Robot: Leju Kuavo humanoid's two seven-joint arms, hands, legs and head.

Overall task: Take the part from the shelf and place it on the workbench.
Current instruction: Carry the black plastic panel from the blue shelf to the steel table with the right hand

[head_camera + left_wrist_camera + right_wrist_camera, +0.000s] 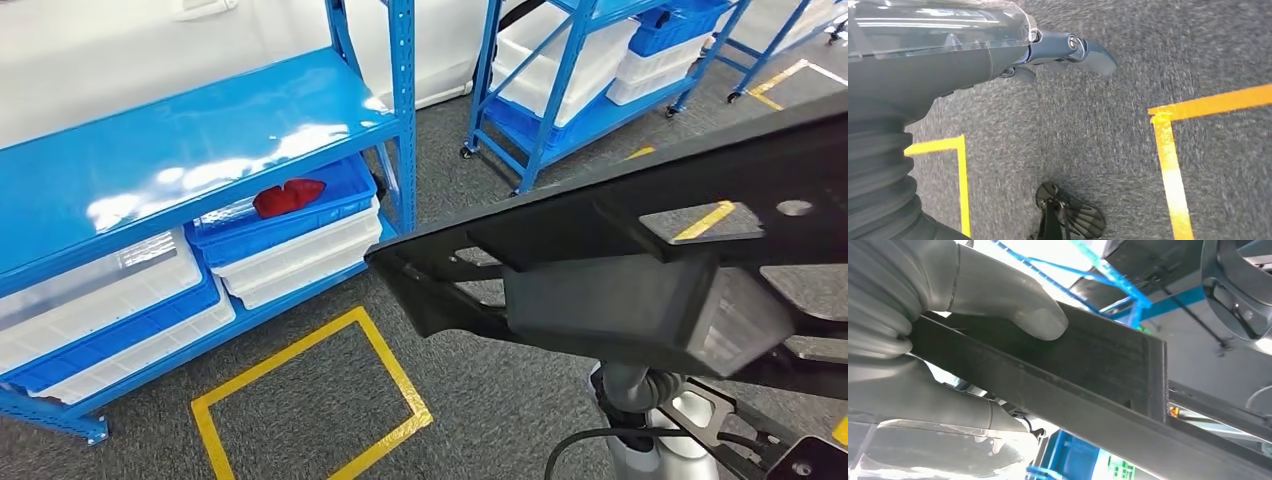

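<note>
The right hand (948, 340) is clamped on the part (640, 250), a long black frame-like piece: in the right wrist view the thumb presses one flat face and the other fingers wrap beneath, so the part runs out well beyond the hand and, in the head view, spans across in front of the robot. It looks rigid and flat-sided, probably fairly heavy at that length, and a one-sided hold will likely let the far end sag or twist; a grip nearer its middle would seem safer. The left hand (1068, 50) hangs over the floor (1098, 140) holding nothing, its fingers loosely extended. Beyond the part stands a blue shelf (180, 140) with bins; grey carpet with yellow tape lines lies below.
</note>
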